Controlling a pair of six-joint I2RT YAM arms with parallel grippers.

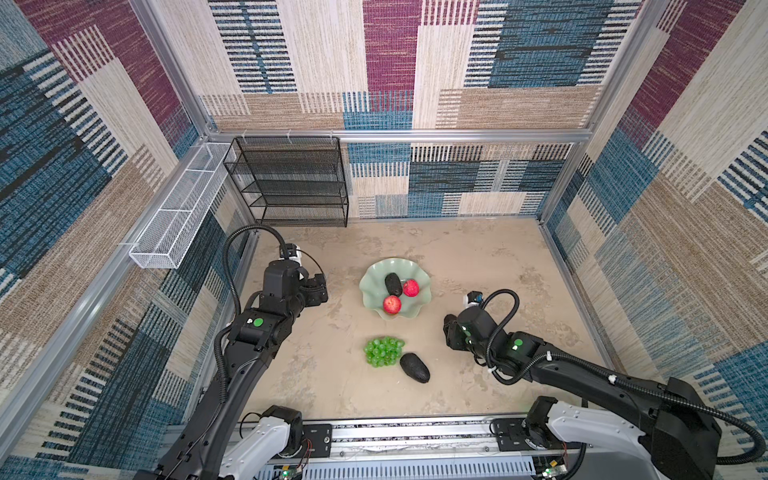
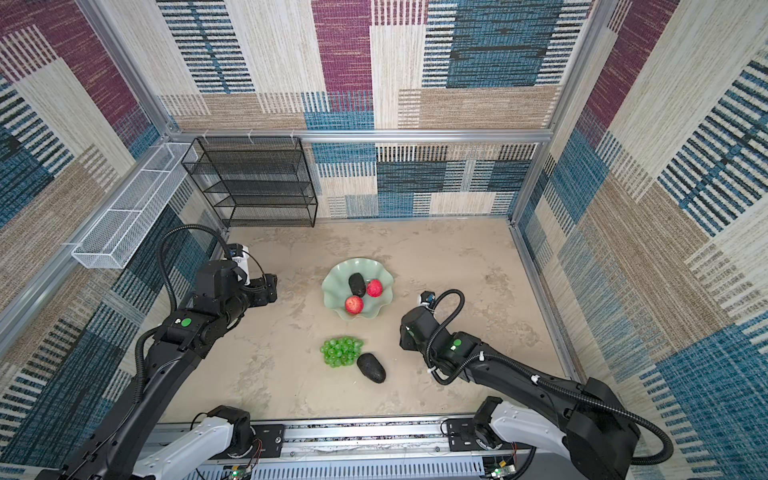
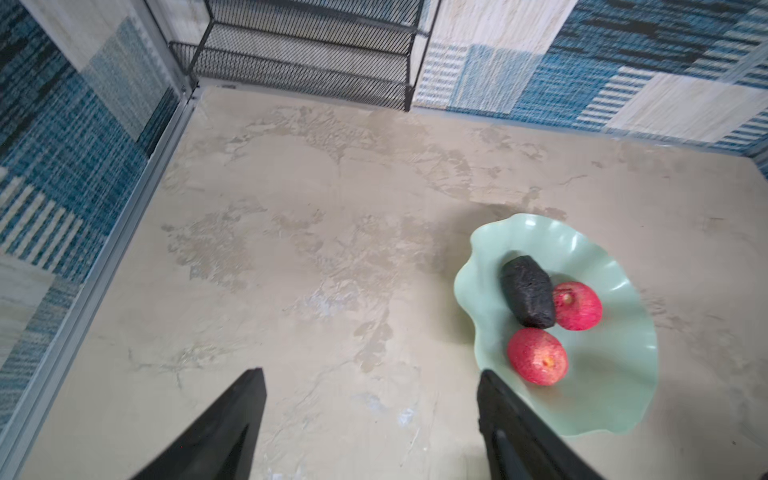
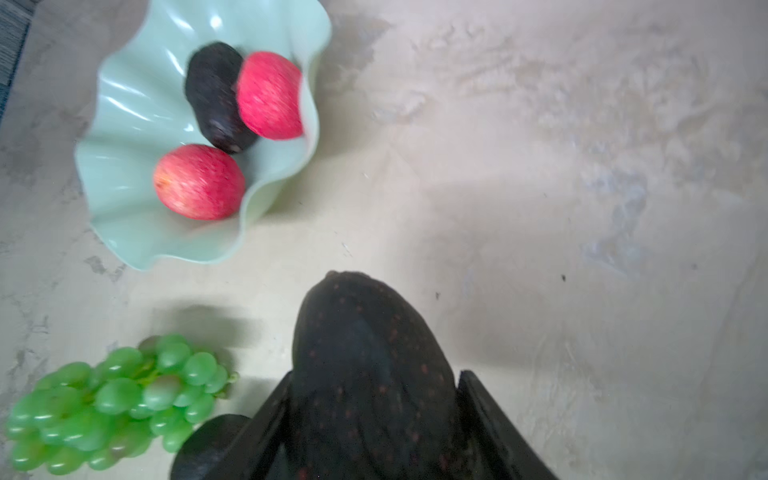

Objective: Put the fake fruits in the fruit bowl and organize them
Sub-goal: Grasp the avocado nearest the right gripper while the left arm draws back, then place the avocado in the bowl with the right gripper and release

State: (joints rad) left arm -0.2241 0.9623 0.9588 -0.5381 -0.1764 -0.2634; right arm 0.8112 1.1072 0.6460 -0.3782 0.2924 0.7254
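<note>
**Bowl** (image 1: 371,286): table centre, mint, wavy rim.
- Holds the bowl avocado (image 1: 393,284), lying mid-bowl.
- The far red fruit (image 1: 410,288) touches its right side, and the near red fruit (image 1: 391,304) sits just beside its near end.
- All three cluster centrally, so the left slope is bare for more fruit.

**Grapes** (image 1: 383,351): on the table, on the near side of the bowl. Not yet placed.

**Table avocado** (image 1: 414,367): just right of the grapes, possibly touching them. Not yet placed.

**Held avocado** (image 4: 365,332): clamped lengthwise in the right gripper (image 4: 374,378), tip pointing ahead of the fingers. It is near-right of the bowl and is judged bound for it.

**Left gripper** (image 3: 370,371): left of the bowl, jaws apart, empty. It is judged to be keeping clear of the right arm's path.
</note>
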